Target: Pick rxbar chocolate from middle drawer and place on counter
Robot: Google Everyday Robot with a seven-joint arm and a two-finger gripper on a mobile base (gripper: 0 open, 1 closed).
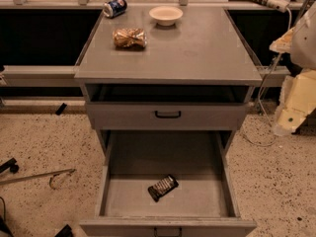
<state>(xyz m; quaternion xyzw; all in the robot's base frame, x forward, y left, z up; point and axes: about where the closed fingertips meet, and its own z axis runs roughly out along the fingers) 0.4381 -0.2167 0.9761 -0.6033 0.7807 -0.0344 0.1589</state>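
The rxbar chocolate, a small dark bar with pale lettering, lies askew on the floor of the middle drawer, which is pulled fully open; the drawer's black handle shows at the bottom edge. The grey counter tops the cabinet above it. My gripper, a cream-coloured part below the white arm, hangs at the right edge of the view, beside the cabinet, well above the height of the counter. It is well away from the bar and holds nothing that I can see.
On the counter stand a golden-brown snack packet, a white bowl and a tipped blue can. The upper drawer is closed. Cables hang at the right. Metal tools lie on the speckled floor at the left.
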